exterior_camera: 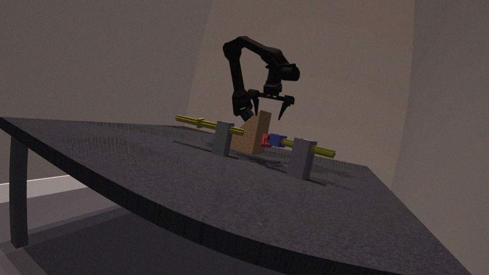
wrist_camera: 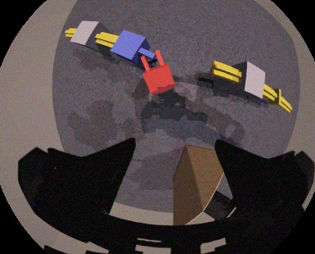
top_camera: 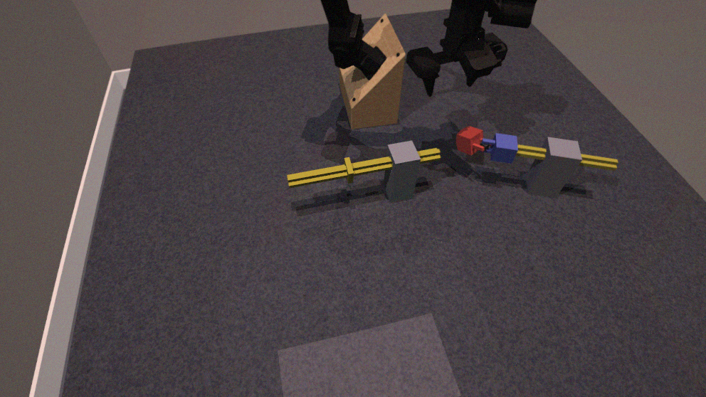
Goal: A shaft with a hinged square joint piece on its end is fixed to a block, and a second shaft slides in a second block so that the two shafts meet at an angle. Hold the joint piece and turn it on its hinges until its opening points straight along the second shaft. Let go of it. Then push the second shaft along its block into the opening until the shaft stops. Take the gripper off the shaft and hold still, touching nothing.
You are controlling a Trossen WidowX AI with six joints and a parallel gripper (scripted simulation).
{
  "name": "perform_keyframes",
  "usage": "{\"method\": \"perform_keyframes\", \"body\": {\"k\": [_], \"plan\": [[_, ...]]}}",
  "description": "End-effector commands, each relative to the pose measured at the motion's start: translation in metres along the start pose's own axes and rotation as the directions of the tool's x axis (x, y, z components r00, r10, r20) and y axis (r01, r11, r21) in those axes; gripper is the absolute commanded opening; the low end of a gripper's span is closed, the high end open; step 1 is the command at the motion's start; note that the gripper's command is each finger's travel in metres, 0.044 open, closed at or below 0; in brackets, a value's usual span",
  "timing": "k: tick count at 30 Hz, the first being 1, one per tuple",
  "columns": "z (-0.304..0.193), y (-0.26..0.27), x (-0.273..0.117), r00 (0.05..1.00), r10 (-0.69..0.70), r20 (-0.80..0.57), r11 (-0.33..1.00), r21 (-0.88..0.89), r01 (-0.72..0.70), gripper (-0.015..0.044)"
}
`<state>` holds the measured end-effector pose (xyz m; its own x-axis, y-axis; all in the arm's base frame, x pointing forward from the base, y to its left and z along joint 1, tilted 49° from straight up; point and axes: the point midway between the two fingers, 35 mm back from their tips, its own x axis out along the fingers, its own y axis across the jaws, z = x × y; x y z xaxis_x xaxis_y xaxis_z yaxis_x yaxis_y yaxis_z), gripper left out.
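Observation:
My gripper (top_camera: 450, 89) (exterior_camera: 267, 117) (wrist_camera: 176, 142) is open and empty, above and behind the red joint piece (top_camera: 469, 141) (exterior_camera: 264, 140) (wrist_camera: 159, 79). The joint piece hinges at the blue part (top_camera: 504, 147) (exterior_camera: 277, 140) (wrist_camera: 129, 45) on the first yellow shaft (top_camera: 598, 161) (exterior_camera: 323, 151), held by its block (top_camera: 563, 148) (exterior_camera: 302, 158) (wrist_camera: 85, 33). It is turned aside from the second shaft's line; its opening is hidden. The second yellow shaft (top_camera: 317, 172) (exterior_camera: 209, 124) (wrist_camera: 226, 68) passes through its block (top_camera: 403, 152) (exterior_camera: 223, 138) (wrist_camera: 255, 79), its near end apart from the joint piece. It carries a collar (top_camera: 349, 168) (exterior_camera: 199, 122).
The wooden base (top_camera: 377, 107) (exterior_camera: 252, 138) (wrist_camera: 186, 180) stands behind the second block, with the arm rising from it. A pale square patch (top_camera: 369, 361) shows at the front of the dark table (top_camera: 208, 267) (exterior_camera: 234, 199).

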<state>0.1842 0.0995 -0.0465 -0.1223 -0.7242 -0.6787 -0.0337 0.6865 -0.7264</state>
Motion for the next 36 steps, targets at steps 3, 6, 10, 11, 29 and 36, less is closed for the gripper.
{"method": "perform_keyframes", "body": {"k": [3, 6, 10, 11, 29, 36], "plan": [[-0.001, -0.001, 0.008, 1.0, -0.004, -0.005, 0.99, -0.141, 0.003, 0.044], [-0.001, -0.001, 0.012, 1.0, -0.004, -0.005, 0.975, -0.223, 0.003, 0.044], [-0.001, -0.001, 0.016, 1.0, -0.004, -0.005, 0.95, -0.312, 0.003, 0.044], [-0.001, -0.001, 0.016, 1.0, -0.004, -0.005, 0.949, -0.316, 0.003, 0.044], [-0.002, -0.002, 0.096, 1.0, -0.008, -0.005, 0.949, -0.315, 0.006, 0.044], [0.017, 0.005, 0.095, 1.0, -0.006, -0.003, 0.949, -0.315, 0.005, 0.044]]}}
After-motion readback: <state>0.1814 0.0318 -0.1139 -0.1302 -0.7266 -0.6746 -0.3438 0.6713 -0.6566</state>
